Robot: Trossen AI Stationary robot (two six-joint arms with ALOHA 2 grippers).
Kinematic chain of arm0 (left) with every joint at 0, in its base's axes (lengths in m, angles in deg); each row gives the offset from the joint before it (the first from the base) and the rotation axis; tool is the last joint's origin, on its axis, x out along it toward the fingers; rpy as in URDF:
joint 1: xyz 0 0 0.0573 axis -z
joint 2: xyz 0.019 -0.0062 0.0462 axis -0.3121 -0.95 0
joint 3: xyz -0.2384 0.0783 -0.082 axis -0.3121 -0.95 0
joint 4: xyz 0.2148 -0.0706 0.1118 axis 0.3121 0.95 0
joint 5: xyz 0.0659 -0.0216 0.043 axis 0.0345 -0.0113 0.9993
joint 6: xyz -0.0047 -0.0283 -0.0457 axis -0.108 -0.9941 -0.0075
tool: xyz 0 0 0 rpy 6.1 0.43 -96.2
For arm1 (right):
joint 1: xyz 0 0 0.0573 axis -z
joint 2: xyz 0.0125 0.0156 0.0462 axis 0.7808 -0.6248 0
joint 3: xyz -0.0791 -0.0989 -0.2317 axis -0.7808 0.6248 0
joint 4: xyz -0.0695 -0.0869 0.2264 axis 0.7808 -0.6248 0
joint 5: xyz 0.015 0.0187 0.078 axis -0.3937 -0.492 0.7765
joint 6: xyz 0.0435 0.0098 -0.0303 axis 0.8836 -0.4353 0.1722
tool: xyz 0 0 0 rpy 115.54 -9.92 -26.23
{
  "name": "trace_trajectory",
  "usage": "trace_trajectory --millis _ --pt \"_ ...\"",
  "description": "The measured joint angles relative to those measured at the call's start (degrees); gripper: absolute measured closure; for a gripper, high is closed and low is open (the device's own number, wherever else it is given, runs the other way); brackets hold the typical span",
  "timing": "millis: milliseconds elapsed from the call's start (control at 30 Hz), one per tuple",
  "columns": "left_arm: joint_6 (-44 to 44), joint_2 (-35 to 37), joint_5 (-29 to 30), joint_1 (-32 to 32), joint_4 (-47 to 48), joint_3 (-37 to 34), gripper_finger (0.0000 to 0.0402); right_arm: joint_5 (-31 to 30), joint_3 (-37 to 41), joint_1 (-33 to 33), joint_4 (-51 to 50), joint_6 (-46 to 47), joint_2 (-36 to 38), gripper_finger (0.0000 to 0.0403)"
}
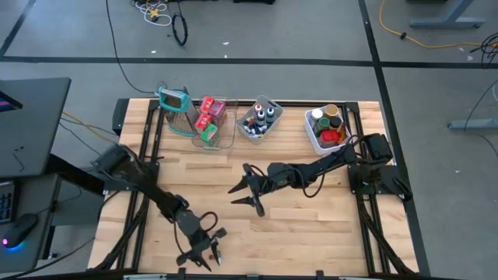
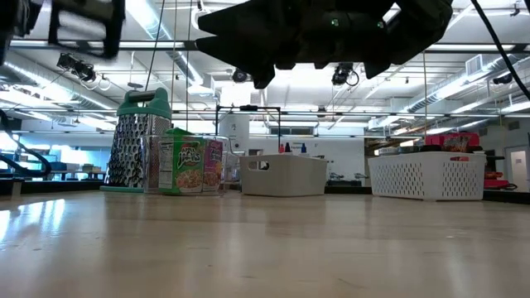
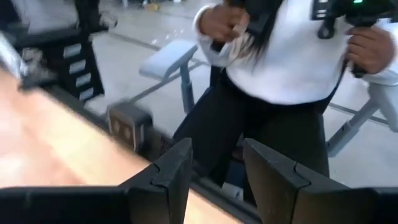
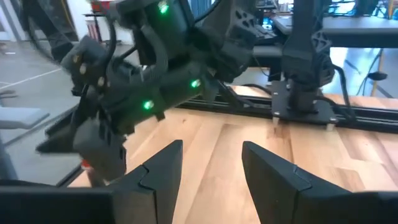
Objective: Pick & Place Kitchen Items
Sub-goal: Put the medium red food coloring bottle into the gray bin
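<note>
The kitchen items sit in three bins along the table's far edge. Red, pink and green packets (image 1: 208, 117) stand in the clear bin, dark-capped little bottles (image 1: 259, 118) in the grey bin, and lidded jars (image 1: 328, 124) in the white bin. My right gripper (image 1: 245, 200) hovers open over the table's middle, empty in its wrist view (image 4: 211, 174). My left gripper (image 1: 212, 247) is open at the near edge, pointing off the table, with nothing between its fingers (image 3: 217, 180). A small reddish bit (image 1: 217, 253) shows beside it; whether they touch I cannot tell.
The teal-framed grater (image 1: 175, 109) stands left of the clear bin (image 2: 189, 165). The grey bin (image 2: 286, 174) and white bin (image 2: 426, 175) line the far edge. Bare wood lies between the bins and both grippers. A person in a white top (image 3: 280, 56) stands beyond the near edge.
</note>
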Motion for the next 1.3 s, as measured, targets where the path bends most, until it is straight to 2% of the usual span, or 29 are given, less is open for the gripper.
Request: trace_trajectory --millis 333,967,1033,1200,1300 --pt "-3.42 -4.31 0.31 -0.02 -0.36 0.02 0.0248 -0.60 0.00 0.07 -0.81 -0.15 0.00 0.0225" --pt "-12.46 -4.33 1.71 0.09 5.10 -0.02 0.0248 -0.58 0.00 0.09 -2.02 -0.46 0.00 0.0225" --pt "-13.40 -4.33 3.62 0.09 4.92 -0.02 0.0248 -0.58 0.00 0.09 -2.02 -1.39 0.00 0.0225" --pt "-22.24 -4.33 10.61 0.07 4.21 0.00 0.0248 -0.58 0.00 0.09 -2.02 -1.46 0.00 0.0225" --pt "-23.87 -4.32 12.87 0.07 4.93 0.00 0.0248 -0.58 0.00 0.07 -2.02 -1.45 0.00 0.0225"
